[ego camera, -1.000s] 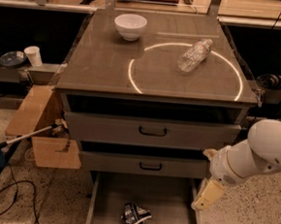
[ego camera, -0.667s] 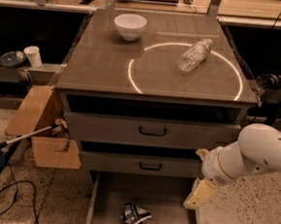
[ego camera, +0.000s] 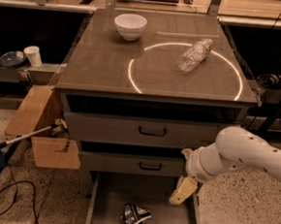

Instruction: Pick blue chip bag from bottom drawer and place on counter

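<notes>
Two handled drawers, plastic bottle, white bowl above gripper | crumpled blue chip bag lower-left in bottom drawer | gripper opening: fully open

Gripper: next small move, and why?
Probably shift the gripper leftward in view and down toward the bag: it hangs over the right side of the open drawer, while the bag lies apart, near the floor's middle.

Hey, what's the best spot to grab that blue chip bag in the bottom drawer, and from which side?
Probably from above. The blue chip bag lies crumpled on the floor of the bottom drawer, so pinch its raised, bunched-up ridge. The gripper hangs to its upper right, near the drawer's right wall.
</notes>
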`<state>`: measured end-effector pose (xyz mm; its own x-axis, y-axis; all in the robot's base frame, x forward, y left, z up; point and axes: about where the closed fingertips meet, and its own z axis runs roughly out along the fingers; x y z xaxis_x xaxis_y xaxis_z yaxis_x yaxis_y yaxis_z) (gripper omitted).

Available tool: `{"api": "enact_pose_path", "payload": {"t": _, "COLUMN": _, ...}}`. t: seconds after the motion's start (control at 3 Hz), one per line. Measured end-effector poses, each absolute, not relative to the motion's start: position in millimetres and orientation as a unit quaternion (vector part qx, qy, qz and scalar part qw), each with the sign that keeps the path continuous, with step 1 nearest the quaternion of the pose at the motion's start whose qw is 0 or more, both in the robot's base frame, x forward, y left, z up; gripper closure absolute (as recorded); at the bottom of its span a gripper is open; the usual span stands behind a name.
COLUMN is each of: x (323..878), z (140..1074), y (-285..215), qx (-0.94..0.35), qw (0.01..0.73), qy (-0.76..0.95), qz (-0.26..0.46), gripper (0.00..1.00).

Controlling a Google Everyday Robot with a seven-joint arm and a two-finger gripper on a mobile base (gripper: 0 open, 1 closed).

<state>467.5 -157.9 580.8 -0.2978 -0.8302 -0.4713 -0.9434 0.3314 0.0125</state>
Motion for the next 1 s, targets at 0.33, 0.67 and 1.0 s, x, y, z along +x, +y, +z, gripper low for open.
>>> {"api": "enact_pose_path", "payload": {"t": 0.33, "x": 467.3, "z": 557.3, "y": -155.7, "qx": -0.556, "qw": 0.174, "qy": 0.798, "qz": 0.155, "gripper": 0.00}}
{"api": "enact_pose_path", "payload": {"t": 0.67, "x": 464.7, "z": 537.0, "y": -156.1, "qx": -0.547, "qw": 0.151, "qy": 0.806, "qz": 0.169, "gripper": 0.00}}
{"api": "enact_pose_path", "payload": {"t": 1.0, "x": 458.1, "z": 497.1, "y": -162.0, "qx": -0.528, "qw": 0.119, "qy": 0.821, "qz": 0.179, "gripper": 0.00}}
